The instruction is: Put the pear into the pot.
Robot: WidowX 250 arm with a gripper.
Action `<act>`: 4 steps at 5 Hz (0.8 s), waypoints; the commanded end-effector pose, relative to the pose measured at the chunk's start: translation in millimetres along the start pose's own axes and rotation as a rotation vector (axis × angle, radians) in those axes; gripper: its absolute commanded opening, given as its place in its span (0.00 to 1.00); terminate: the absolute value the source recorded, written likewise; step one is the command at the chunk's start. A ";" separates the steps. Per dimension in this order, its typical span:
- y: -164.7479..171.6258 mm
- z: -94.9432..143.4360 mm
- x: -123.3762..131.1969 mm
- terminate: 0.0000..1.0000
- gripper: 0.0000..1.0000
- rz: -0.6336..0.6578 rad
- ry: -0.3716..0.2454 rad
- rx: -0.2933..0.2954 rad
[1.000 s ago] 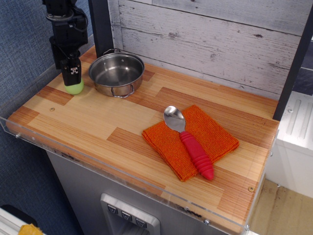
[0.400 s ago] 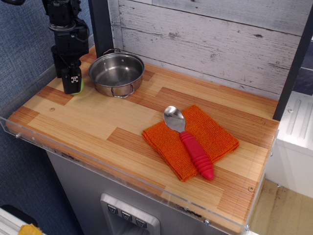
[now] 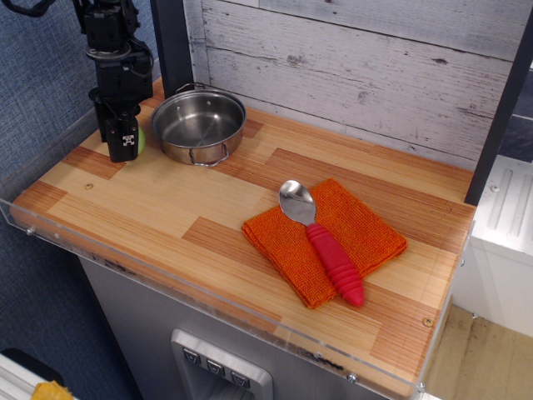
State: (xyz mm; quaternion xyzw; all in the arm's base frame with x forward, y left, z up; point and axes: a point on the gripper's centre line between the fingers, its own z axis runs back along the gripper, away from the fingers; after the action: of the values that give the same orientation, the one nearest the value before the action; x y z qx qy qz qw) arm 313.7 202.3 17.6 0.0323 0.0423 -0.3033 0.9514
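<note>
The pale green pear (image 3: pixel 140 140) lies on the wooden counter at the far left, mostly hidden; only a thin green sliver shows to the right of the black gripper (image 3: pixel 123 150). The gripper hangs straight down over the pear, its tip near the counter surface. Its fingers face edge-on, so their gap is hidden. The shiny steel pot (image 3: pixel 200 123) stands empty just to the right of the gripper, with wire loop handles at its front and back rim.
An orange cloth (image 3: pixel 358 225) lies at the middle right with a red-handled spoon (image 3: pixel 333 262) on it. A clear plastic lip (image 3: pixel 50 237) runs along the counter's front and left edges. A dark post (image 3: pixel 171 42) and a white plank wall stand behind the pot.
The gripper has come down onto the pear. The pear showed fully below the fingertips a second ago and is now almost covered. Pot, cloth and spoon have not moved.
</note>
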 end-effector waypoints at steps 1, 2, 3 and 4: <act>11.8 15.3 -3.1 0.00 0.00 0.001 -0.033 0.010; 11.7 24.9 -3.0 0.00 0.00 0.003 -0.008 -0.005; 8.6 49.9 -3.8 0.00 0.00 0.047 -0.005 0.034; 0.7 73.7 6.4 0.00 0.00 0.063 -0.041 0.071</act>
State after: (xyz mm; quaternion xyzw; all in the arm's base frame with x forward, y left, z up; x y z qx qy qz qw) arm 319.5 189.9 67.8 0.0390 0.0282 -0.2754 0.9601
